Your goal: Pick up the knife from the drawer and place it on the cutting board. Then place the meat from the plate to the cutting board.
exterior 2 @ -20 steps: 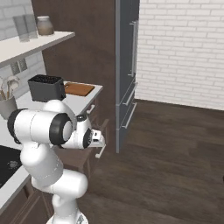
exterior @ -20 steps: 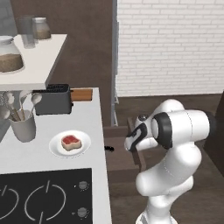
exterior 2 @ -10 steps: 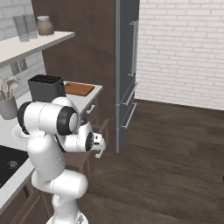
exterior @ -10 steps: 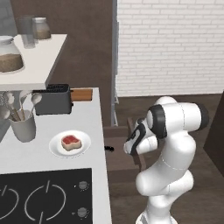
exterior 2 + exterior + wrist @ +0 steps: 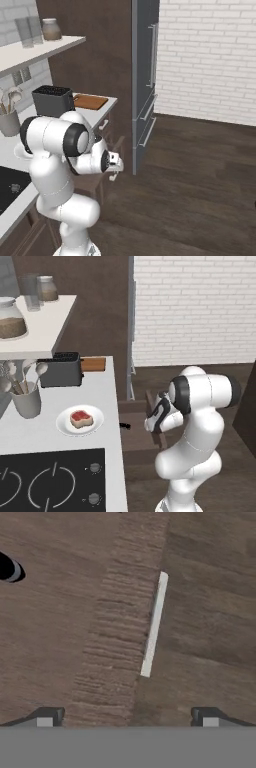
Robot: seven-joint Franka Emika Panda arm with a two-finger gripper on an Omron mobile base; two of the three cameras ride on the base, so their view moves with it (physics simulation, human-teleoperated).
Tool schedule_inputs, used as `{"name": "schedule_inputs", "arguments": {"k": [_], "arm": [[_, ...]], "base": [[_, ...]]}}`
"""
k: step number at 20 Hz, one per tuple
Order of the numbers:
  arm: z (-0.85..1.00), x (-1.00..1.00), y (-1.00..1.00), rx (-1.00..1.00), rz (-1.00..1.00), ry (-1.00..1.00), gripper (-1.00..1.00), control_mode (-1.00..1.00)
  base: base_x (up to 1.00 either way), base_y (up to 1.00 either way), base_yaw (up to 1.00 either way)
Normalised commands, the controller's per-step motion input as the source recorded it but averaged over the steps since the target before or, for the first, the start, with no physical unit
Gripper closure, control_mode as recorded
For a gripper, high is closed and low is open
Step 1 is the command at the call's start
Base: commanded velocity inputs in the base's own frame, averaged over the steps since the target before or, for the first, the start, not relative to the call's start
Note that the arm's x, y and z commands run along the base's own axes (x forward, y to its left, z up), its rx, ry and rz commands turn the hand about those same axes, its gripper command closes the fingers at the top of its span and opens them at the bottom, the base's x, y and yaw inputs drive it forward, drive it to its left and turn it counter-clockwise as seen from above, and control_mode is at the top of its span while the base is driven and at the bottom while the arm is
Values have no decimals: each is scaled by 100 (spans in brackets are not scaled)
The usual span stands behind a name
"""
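The fingers (image 5: 127,717) stand spread and empty above a wooden drawer front with 1 pale handle (image 5: 153,625). On the surface, the plate (image 5: 62,426) holds the meat (image 5: 81,418); farther back the cutting board (image 5: 90,101) lies bare.

The cutting board (image 5: 93,363) lies wedged between the toaster (image 5: 61,369) and the tabletop's (image 5: 102,396) far edge. Bare tabletop surrounds the plate (image 5: 95,421); a utensil cup (image 5: 26,401) stands to its left.

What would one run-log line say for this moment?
hand: open, empty, over drawer front | meat: on plate | board: bare | knife: not yet picked
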Motion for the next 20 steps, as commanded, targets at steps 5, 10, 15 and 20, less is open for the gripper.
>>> {"name": "schedule_inputs", "arguments": {"k": [5,10,15,20], "arm": [[-1,-36,-78,-10,-12,3,-100,-100],[0,-50,-98,-11,-15,6,-100,-100],[4,-51,-100,-8,-16,8,-100,-100],[40,-48,-100,-2,-18,12,-100,-100]], "base": [[0,0,0],[0,0,0],[0,0,0],[0,0,0]]}}
